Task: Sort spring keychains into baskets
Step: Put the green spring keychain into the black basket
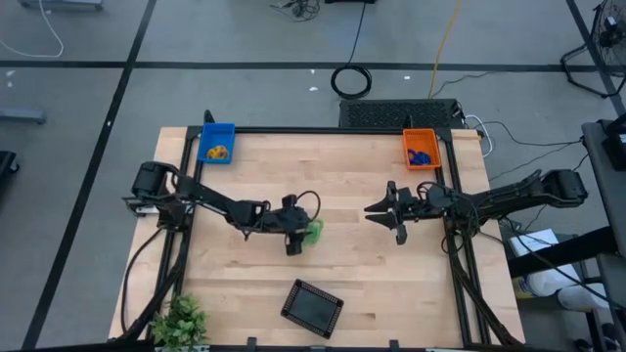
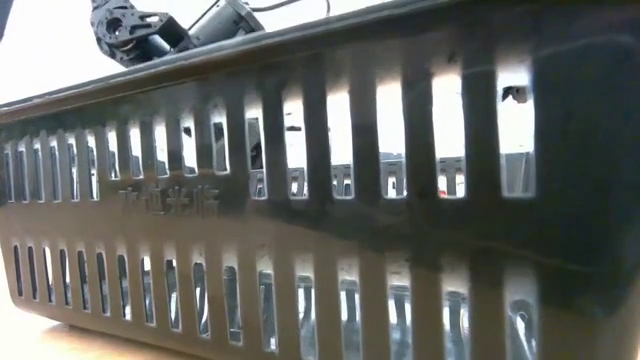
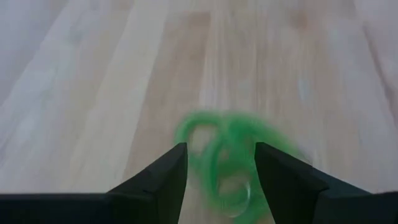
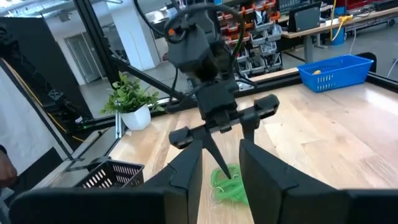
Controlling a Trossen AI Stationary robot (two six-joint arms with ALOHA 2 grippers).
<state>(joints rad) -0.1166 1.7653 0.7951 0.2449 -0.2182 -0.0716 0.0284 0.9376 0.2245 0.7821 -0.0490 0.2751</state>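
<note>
Hovering over the middle of the counter (image 1: 342, 196), the left end effector (image 1: 296, 238) stands with its fingers (image 3: 168, 177) spread apart, straddling the green spring keychain (image 3: 227, 162) without gripping it; the keychain lies on the wood just beside and partly between the fingertips. From the right wrist view the same green coil (image 4: 229, 182) sits on the counter directly under the left end effector's downward-pointing tips. The right end effector (image 1: 391, 217) is held above the counter, well apart from the green keychain on the side toward the orange basket (image 1: 421, 150); its fingers (image 4: 186, 171) stand partly open with nothing between them. The orange basket, at a far corner of the counter, contains blue spring keychains (image 1: 421, 156). The blue basket (image 1: 217, 143), at the opposite far corner, contains orange-yellow spring keychains (image 1: 219, 152). The black basket (image 1: 312, 307) rests near the counter's front edge, nearest the green keychain of the three. A green plant (image 1: 179, 320) stands at the front corner beside the black basket.
</note>
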